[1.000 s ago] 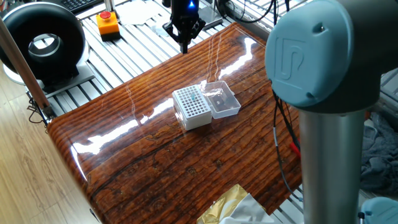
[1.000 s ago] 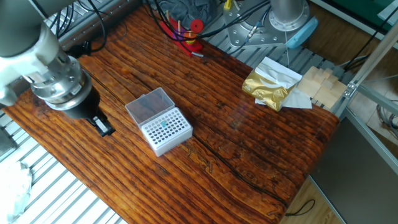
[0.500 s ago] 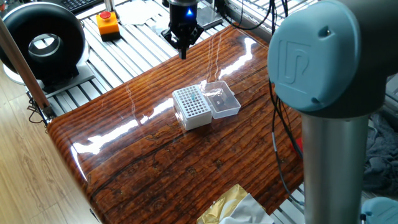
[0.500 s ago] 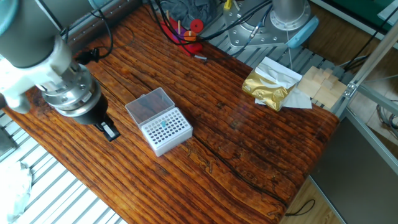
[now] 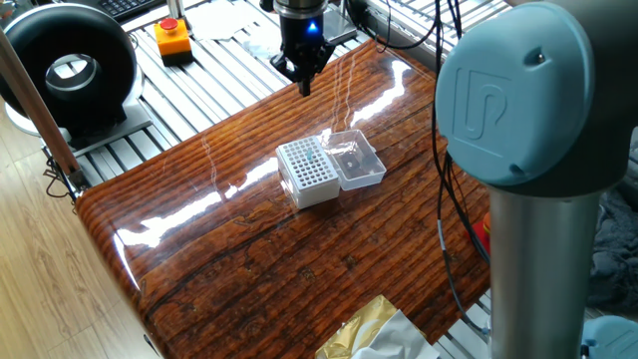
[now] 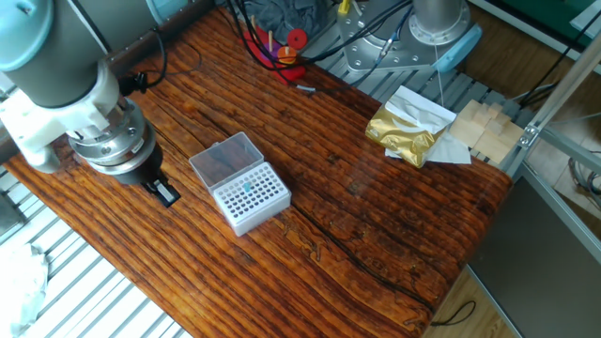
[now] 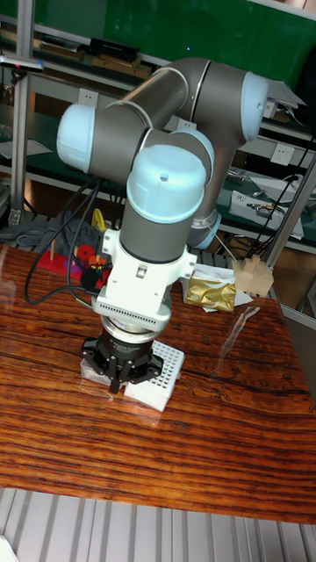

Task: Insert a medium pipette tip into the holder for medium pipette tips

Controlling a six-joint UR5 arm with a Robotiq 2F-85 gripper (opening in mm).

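The holder for medium pipette tips (image 5: pixel 307 173) is a white box with a grid of holes, standing mid-table with its clear lid (image 5: pixel 357 160) open beside it. A bluish spot shows in the grid (image 6: pixel 247 187). My gripper (image 5: pixel 304 87) hangs near the table's far edge, pointing down, well apart from the holder. From the other side, the gripper (image 6: pixel 167 194) is left of the holder (image 6: pixel 252 199). In the tall view the gripper (image 7: pixel 117 383) partly covers the holder (image 7: pixel 165 372). The fingers look shut. The medium pipette tip does not show; I cannot tell if anything is pinched.
A red button on an orange box (image 5: pixel 172 34) and a black round device (image 5: pixel 69 68) sit off the table's far side. A gold foil bag (image 6: pixel 406 132), wooden blocks (image 6: pixel 485 126) and a red toy with black cables (image 6: pixel 287 52) lie at the opposite end. The arm's base (image 5: pixel 528 170) looms close.
The gripper has shifted a little sideways along the table's edge, ending slightly nearer the holder. Its fingers stay together. The holder and lid have not moved.
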